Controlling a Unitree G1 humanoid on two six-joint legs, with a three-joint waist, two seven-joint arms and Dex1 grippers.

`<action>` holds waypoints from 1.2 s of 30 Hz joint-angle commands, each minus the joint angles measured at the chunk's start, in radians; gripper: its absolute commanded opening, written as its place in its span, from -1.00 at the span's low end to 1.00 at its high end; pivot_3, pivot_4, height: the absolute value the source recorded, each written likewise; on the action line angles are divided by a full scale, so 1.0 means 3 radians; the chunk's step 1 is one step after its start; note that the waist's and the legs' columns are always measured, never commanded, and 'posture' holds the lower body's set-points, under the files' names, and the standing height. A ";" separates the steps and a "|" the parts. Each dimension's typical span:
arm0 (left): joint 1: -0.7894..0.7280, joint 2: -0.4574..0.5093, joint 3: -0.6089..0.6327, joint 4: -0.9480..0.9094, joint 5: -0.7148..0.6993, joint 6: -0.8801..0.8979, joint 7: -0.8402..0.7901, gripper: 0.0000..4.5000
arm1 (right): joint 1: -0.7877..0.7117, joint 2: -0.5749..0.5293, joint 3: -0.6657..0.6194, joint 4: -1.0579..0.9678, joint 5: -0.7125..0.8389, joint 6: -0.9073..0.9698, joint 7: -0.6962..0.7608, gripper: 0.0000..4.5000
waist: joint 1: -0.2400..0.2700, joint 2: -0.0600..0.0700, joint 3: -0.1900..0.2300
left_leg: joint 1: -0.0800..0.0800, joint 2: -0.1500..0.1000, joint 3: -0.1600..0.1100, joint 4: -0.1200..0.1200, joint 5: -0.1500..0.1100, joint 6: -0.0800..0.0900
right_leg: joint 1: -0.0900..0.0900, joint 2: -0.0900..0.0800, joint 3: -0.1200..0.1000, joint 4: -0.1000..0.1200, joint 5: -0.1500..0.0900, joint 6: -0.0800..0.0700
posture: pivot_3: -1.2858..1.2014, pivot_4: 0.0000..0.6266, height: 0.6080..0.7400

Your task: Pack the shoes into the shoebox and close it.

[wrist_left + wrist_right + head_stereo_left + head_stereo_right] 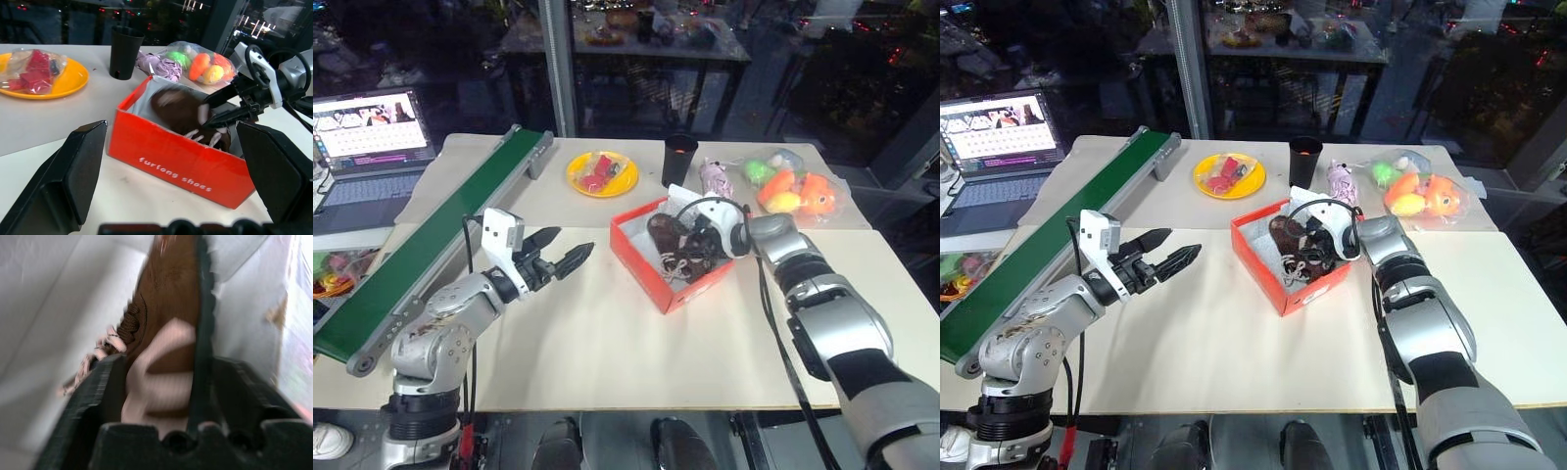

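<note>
Brown shoe [166, 318] sits right between the right end effector [215, 108] fingers, which look spread w/ the shoe loose between them, inside the red shoebox [677, 290] on the bench [607, 362]. Left end effector [560, 257] spread, empty, well apart. Shoes likely light, soft-sided, laces floppy; best gripped across heel or sole. Box thin card, crushable; lid hard to make out

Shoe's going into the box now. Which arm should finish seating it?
Right, probably. The right gripper is already inside the shoebox, its fingers either side of the brown shoe. The left gripper hangs open above bare table, short of the box.
</note>
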 commanded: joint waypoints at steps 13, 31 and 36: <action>-0.0090 0.0159 0.0424 0.0391 0.0280 -0.0289 0.0345 1.00 | 0.0704 0.0063 -0.0723 -0.3162 0.0998 0.1230 0.0332 0.97 | 0.0015 0.0005 0.0002 | 0.0000 0.0001 -0.0002 -0.0007 0.0000 0.0000 | -0.0003 0.0001 -0.0002 0.0007 -0.0001 0.0000 | 0.03 -0.52 0.94; -0.0360 0.0391 0.0502 0.1446 0.0914 -0.0920 0.0467 1.00 | 0.1759 0.0515 -0.0499 -0.4672 0.1372 0.2004 -0.0499 0.97 | 0.0089 0.0002 0.0000 | 0.0003 0.0001 0.0000 -0.0003 -0.0011 -0.0030 | -0.0004 -0.0001 -0.0004 0.0006 0.0002 -0.0004 | 0.03 -0.52 0.94; -0.0499 0.0389 0.0536 0.1727 0.0999 -0.1015 0.0545 1.00 | 0.1741 0.0559 -0.0495 -0.4629 0.1392 0.1983 -0.0531 0.97 | 0.0089 0.0001 0.0000 | 0.0003 0.0001 0.0000 -0.0002 -0.0011 -0.0030 | -0.0003 -0.0001 -0.0004 0.0006 0.0002 -0.0004 | 0.03 -0.52 0.94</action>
